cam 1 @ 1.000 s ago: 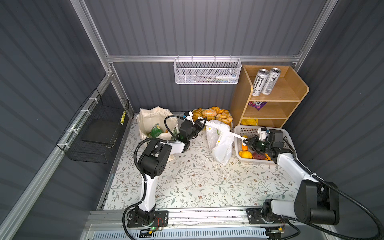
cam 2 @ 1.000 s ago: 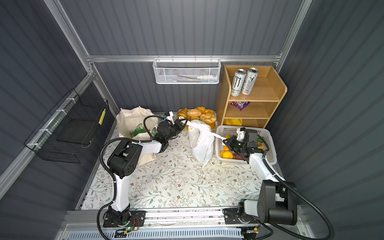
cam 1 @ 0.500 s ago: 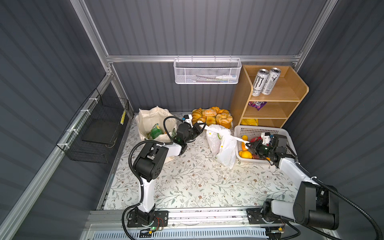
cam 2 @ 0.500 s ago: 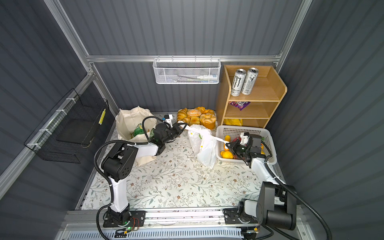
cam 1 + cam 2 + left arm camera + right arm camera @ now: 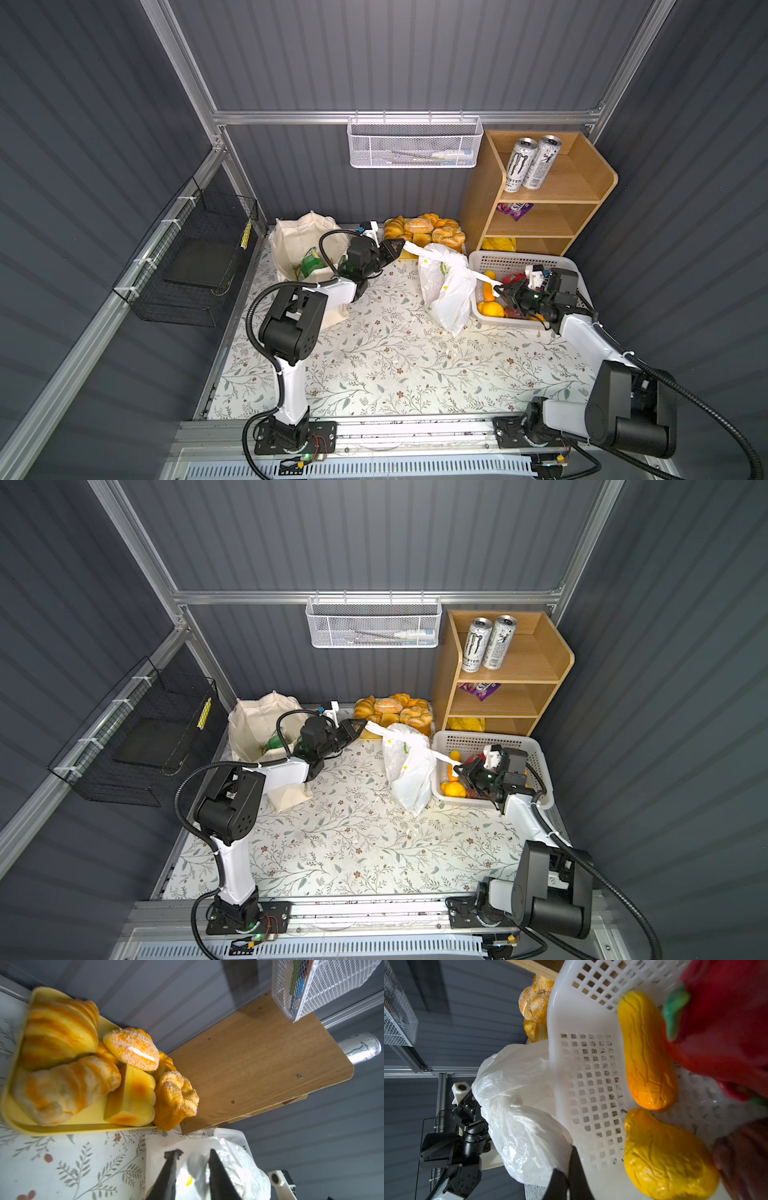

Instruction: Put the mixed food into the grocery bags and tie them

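Near the middle of the tabletop (image 5: pixel 374 374), toward its back edge: a white plastic bag (image 5: pixel 446 291), standing and bulging, handles drawn out to opposite sides.

At the end of the handle reaching toward the back left: the left claw (image 5: pixel 397 246), just beside the yellow tray (image 5: pixel 62 1126) of bread rolls (image 5: pixel 60 1028) at the back edge. In the left wrist view, fingers (image 5: pixel 169 1174) partly apart, with white plastic lying in the gap. Pinched or merely resting there, impossible to tell.

At the end of the other handle, above the white basket (image 5: pixel 519 262) along the right edge: the right claw (image 5: pixel 500 289), clamped tight on the twisted plastic, fingers (image 5: pixel 576 1167) pressed together in the right wrist view.

Inside the basket: a long yellow toy piece (image 5: pixel 648 1053), a rounder yellow toy piece (image 5: pixel 668 1157) and a red toy piece (image 5: pixel 726 1022).

At the back left corner: a cream canvas tote (image 5: pixel 291 237), mouth open, with a green packet (image 5: pixel 309 262) inside.

At the back right corner: a wooden shelf (image 5: pixel 540 216), with two cans (image 5: pixel 517 166) on top.
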`<state>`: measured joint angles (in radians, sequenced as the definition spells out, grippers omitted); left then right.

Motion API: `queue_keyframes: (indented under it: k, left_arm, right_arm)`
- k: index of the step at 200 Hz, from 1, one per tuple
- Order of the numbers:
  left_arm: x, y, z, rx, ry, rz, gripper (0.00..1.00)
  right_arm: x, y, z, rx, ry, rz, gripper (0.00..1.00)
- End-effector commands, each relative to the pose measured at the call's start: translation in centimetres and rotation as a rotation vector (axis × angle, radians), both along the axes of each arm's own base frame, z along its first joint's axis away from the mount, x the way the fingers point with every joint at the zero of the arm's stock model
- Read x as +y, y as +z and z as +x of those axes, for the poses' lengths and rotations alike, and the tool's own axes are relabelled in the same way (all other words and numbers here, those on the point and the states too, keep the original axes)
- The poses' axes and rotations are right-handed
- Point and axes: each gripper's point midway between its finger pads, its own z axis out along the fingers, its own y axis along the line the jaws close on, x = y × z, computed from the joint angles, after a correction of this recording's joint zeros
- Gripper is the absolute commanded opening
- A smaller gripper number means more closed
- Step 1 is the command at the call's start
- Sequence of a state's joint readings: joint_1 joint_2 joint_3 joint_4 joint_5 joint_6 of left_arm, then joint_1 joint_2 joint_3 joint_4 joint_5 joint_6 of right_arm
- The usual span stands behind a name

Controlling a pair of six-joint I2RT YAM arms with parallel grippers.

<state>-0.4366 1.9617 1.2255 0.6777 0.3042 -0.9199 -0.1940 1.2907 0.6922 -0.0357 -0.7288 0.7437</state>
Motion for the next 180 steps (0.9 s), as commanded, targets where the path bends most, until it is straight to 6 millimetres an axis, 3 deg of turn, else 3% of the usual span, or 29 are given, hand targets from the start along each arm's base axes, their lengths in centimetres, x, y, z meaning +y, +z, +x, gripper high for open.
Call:
queue_keyframes:
  k: [1, 16, 21, 26, 29, 82, 85, 97, 165, 180]
  left_arm:
    - [0.4, 3.6, -0.2, -0.084, -0.016, 0.1, 0.4]
    - [0.5, 4.4, -0.5, -0.102, -0.031, 0.142, 0.52]
    - [0.5, 4.7, -0.6, -0.109, -0.036, 0.159, 0.68]
    - [0.6, 5.0, -0.7, -0.118, -0.039, 0.175, 0.95]
    - [0.6, 5.2, -0.8, -0.122, -0.039, 0.182, 0.99]
    - [1.8, 8.6, -2.4, -0.194, -0.05, 0.339, 1.0]
    - [1.9, 10.3, -2.3, -0.225, -0.042, 0.34, 1.0]
    - [2.5, 11.6, -2.5, -0.252, -0.027, 0.401, 1.0]
    - [7.4, 19.1, -3.5, -0.481, 0.174, 0.644, 1.0]
    - [9.8, 20.1, -3.1, -0.46, 0.32, 0.655, 1.0]
  right_arm:
    - [-0.2, 1.0, 0.1, -0.017, 0.007, -0.037, 0.11]
    - [-0.2, 1.1, 0.0, -0.013, 0.004, -0.044, 0.24]
    - [-0.2, 1.1, 0.0, -0.011, 0.004, -0.046, 0.27]
    - [-0.2, 1.2, 0.1, -0.015, 0.005, -0.047, 0.3]
    - [-0.2, 1.2, 0.0, -0.013, 0.005, -0.048, 0.32]
    - [-0.9, 2.5, -0.2, -0.022, -0.015, -0.106, 0.57]
    - [-1.0, 2.6, -0.3, -0.022, -0.02, -0.113, 0.58]
    - [-1.4, 3.0, -0.4, -0.027, -0.038, -0.137, 0.61]
    - [-2.6, 5.5, -0.7, -0.063, -0.092, -0.193, 0.7]
    - [-3.1, 6.3, -0.7, -0.077, -0.105, -0.202, 0.71]
